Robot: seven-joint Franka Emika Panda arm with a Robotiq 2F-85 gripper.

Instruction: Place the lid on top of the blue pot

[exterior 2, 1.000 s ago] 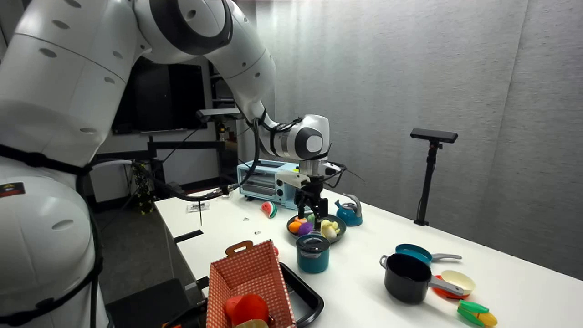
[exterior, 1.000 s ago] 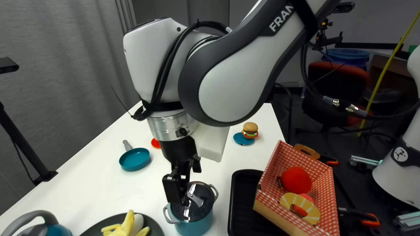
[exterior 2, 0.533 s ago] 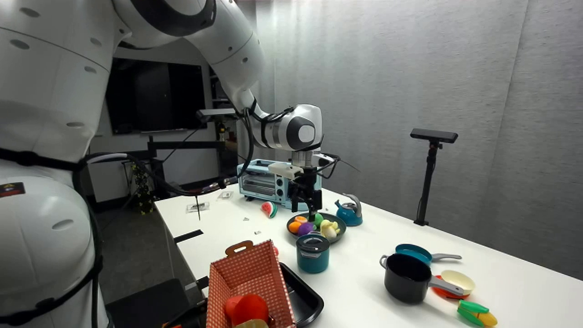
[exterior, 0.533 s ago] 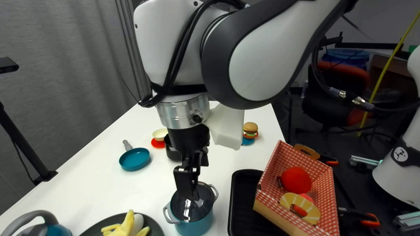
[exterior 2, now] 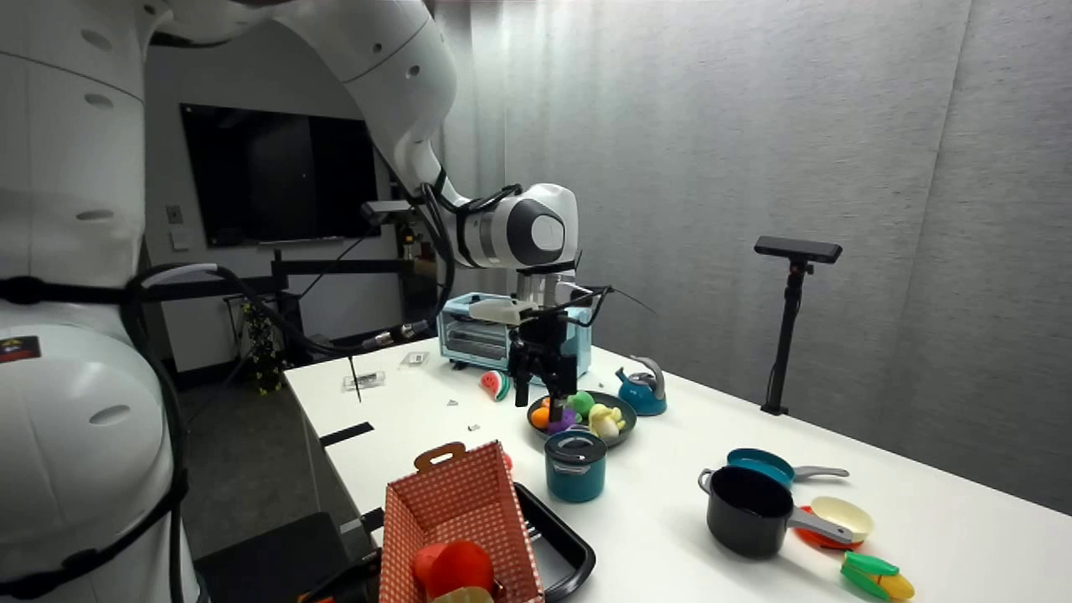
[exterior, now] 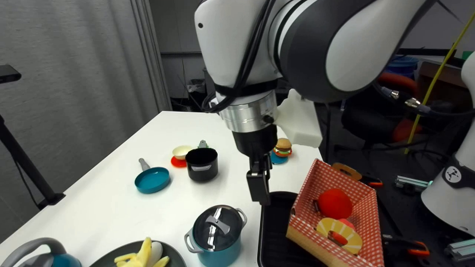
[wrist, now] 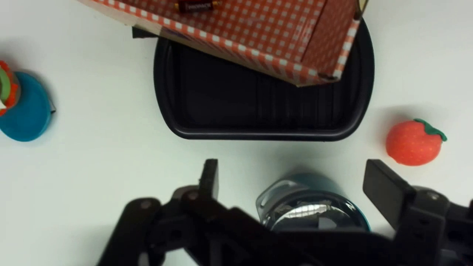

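The lid (exterior: 207, 231) lies on top of the blue pot (exterior: 222, 256), dark and shiny with a grey handle. The lid (exterior 2: 578, 445) and the blue pot (exterior 2: 576, 484) also show in an exterior view, with the lid seated level on the rim. In the wrist view, part of the lid (wrist: 303, 214) and of the blue pot (wrist: 314, 180) shows, and the gripper body hides the rest. My gripper (wrist: 291, 181) is open and empty, with its fingers wide apart. In the exterior views, the gripper (exterior: 259, 193) (exterior 2: 538, 402) is above the table, apart from the lid.
A black tray (exterior: 274, 237) with a red checked box (exterior: 302, 204) on it stands beside the pot. A plate of toy food (exterior 2: 626, 431), a black pot (exterior: 202, 167), a teal pan (exterior: 152, 180), a kettle (exterior 2: 643, 394) and a toy strawberry (wrist: 414, 142) are around.
My gripper has moved away from over the pot, toward the tray side, rightward in one exterior view and leftward in the other. The lid and the pot have stayed in place.
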